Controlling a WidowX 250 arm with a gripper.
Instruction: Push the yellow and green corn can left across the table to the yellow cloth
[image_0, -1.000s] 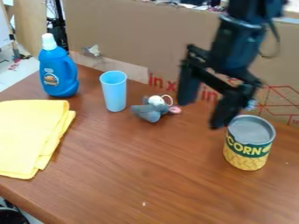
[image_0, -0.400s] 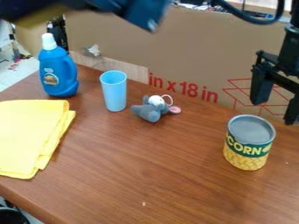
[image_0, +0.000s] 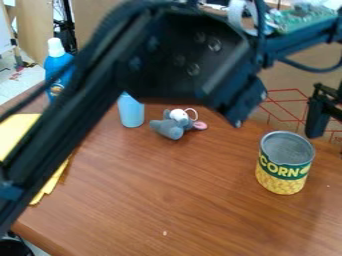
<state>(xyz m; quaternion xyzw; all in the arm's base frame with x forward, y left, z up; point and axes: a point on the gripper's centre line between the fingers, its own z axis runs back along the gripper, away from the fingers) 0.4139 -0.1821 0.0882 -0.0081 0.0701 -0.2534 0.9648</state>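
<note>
Hand (image_0: 328, 137) farther right, arm (image_0: 83, 102) now across view

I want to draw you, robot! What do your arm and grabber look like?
My arm is black and chunky, with a wide, angular part dotted with round bolts. A dark cable curves near a green circuit board. My jaws are black too.
</note>
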